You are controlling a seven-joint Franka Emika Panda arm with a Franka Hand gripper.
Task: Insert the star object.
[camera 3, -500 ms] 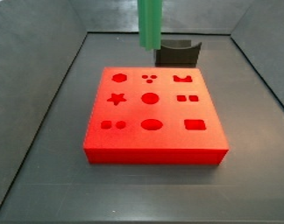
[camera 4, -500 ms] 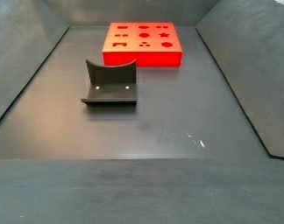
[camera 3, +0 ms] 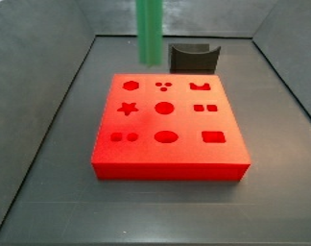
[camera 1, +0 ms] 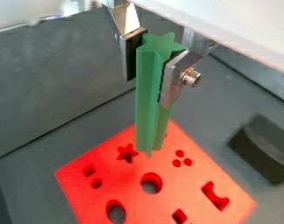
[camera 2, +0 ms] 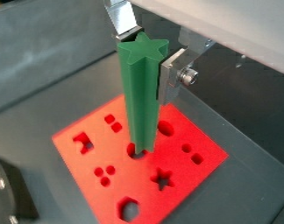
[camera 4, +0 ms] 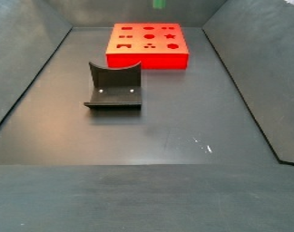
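Note:
My gripper [camera 1: 151,54] is shut on the star object [camera 1: 149,101], a long green peg with a star-shaped end, held upright by its upper part. The silver fingers [camera 1: 173,77] press on two opposite sides of it. Both wrist views show it hanging above the red block [camera 1: 168,188], which has several shaped holes, with its lower end apart from the block. The star hole [camera 1: 125,154] lies open beside the peg's lower end. In a side view the peg [camera 3: 148,34] hangs above the block's far edge [camera 3: 165,79], with the star hole [camera 3: 126,109] nearer; the gripper is out of frame there.
A dark grey curved holder [camera 3: 194,58] stands just behind the red block, and it shows in a side view [camera 4: 114,88] on the dark floor. Grey walls [camera 3: 43,106] slope up round the floor on both sides.
In the side view the green peg has shifted left and its lower end sits a little lower. The block and holder have not moved.

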